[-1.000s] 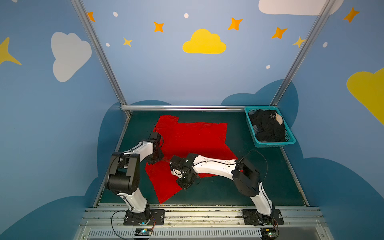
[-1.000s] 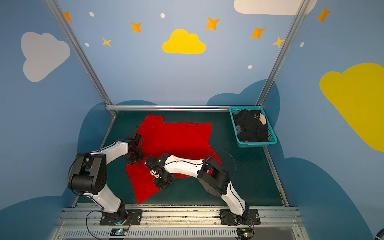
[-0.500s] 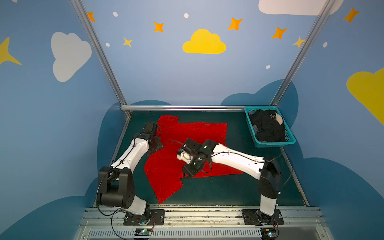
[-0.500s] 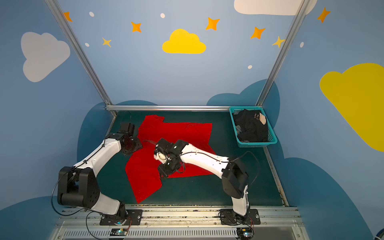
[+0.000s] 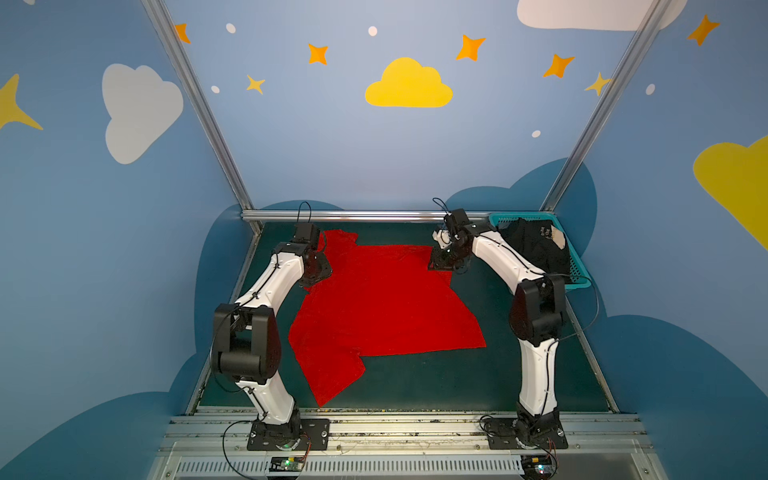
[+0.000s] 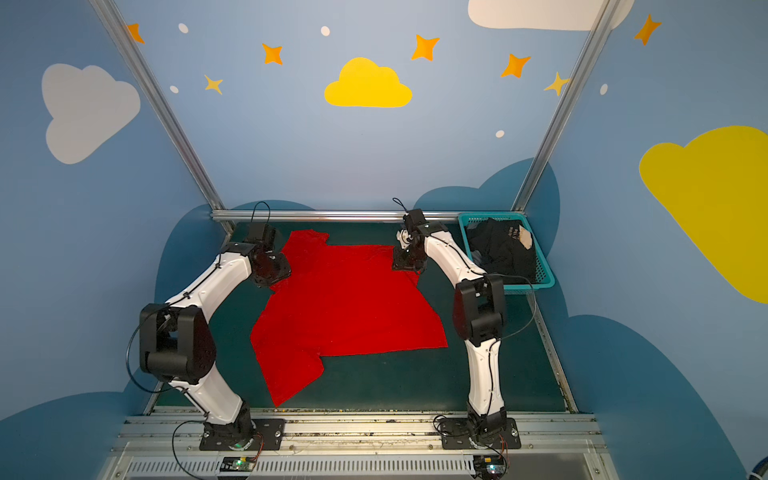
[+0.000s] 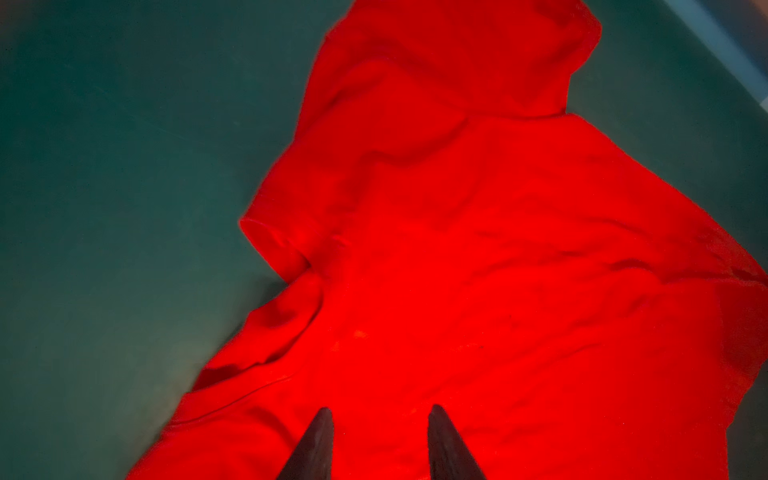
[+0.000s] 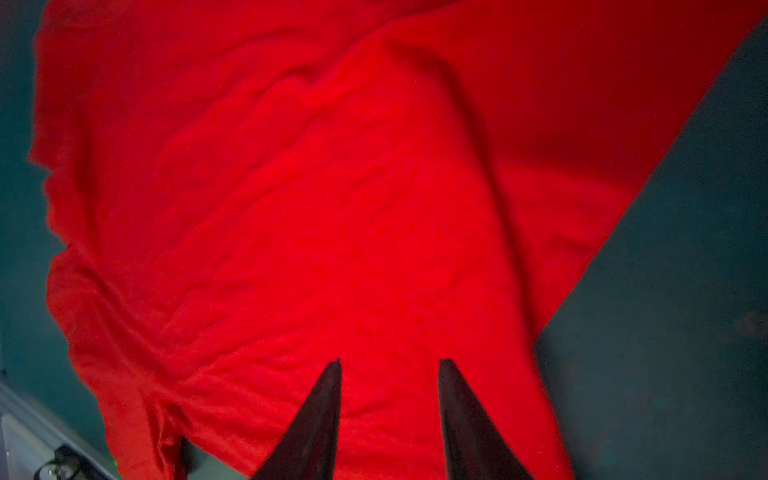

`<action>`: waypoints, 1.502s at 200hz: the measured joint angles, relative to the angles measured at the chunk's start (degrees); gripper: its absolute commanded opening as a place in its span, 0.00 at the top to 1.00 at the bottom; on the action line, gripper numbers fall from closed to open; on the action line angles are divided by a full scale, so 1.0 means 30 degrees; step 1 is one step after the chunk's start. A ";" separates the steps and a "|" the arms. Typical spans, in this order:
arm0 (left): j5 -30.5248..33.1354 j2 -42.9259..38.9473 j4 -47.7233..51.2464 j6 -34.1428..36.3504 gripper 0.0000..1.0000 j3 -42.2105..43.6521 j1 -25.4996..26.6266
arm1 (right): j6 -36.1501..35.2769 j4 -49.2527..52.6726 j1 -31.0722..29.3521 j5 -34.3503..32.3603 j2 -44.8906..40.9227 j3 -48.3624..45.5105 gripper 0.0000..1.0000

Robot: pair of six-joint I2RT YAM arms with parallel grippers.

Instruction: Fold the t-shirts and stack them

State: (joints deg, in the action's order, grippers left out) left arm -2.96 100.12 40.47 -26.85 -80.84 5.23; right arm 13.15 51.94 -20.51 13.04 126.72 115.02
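Top views both showed the red t-shirt [image 5: 382, 307] spread open in the middle of the frame on the dark green table [image 5: 436, 382]. One flap trailed down toward the lower centre and a sleeve poked up at the cloth's upper left. And there was the left gripper [image 5: 318, 270], down at the shirt's upper left edge, left of centre in the frame. The right gripper [image 5: 446, 262] sat at the shirt's upper right corner, just right of centre. On the left wrist camera, the left gripper's two dark fingers [image 7: 322, 440] stood apart over rumpled red cloth, with nothing pinched between the tips. Same story on the right wrist camera: the right gripper's fingers [image 8: 461, 415] were spread above the shirt, cloth showing through the gap and no fold caught. Over at the upper right of the table, the teal basket [image 5: 505, 217] held the black t-shirts [image 5: 536, 249] in a heap, pale lettering and a beige patch on top, well clear of the red one.
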 measured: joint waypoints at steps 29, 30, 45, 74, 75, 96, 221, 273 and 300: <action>-0.0780 0.0605 0.0036 -0.0124 0.60 -0.0095 0.0903 | 0.0270 0.1100 0.1537 -0.0670 0.3927 0.4670 0.49; -0.0794 0.0627 0.0036 -0.0124 0.60 -0.0109 0.0933 | 0.0270 0.1166 0.1588 -0.0714 0.4080 0.4867 0.48; -0.1100 0.1042 0.0044 -0.0175 0.59 -0.0277 0.1545 | 0.0532 0.1610 0.2106 -0.0947 0.5450 0.6543 0.47; -0.1508 0.1858 0.0182 -0.0299 0.59 -0.0357 0.2594 | 0.1144 0.1851 0.2739 -0.1195 0.6754 0.7883 0.44; -0.1523 0.1902 0.0189 -0.0306 0.59 -0.0357 0.2637 | 0.1173 0.1851 0.2761 -0.1209 0.6783 0.7883 0.44; -0.1719 0.2426 0.0335 -0.0423 0.59 -0.0357 0.3228 | 0.1421 0.1843 0.2907 -0.1217 0.6958 0.7941 0.44; -0.1239 0.3213 0.0998 -0.1311 0.59 0.0452 0.5275 | 0.2149 0.1107 0.3147 -0.0175 0.8094 0.8342 1.00; -0.0313 0.4473 0.1610 -0.1341 0.59 0.0947 0.5275 | 0.1581 0.0240 0.3716 -0.0787 0.8058 0.8342 1.00; -0.0080 0.4495 0.1712 -0.1348 0.58 0.0954 0.5326 | 0.1173 -0.0372 0.4306 -0.1005 0.7854 0.8335 1.00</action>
State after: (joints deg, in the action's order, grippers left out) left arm -3.20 113.60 45.60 -30.89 -77.97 21.21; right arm 16.67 50.83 -7.60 10.02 150.28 140.03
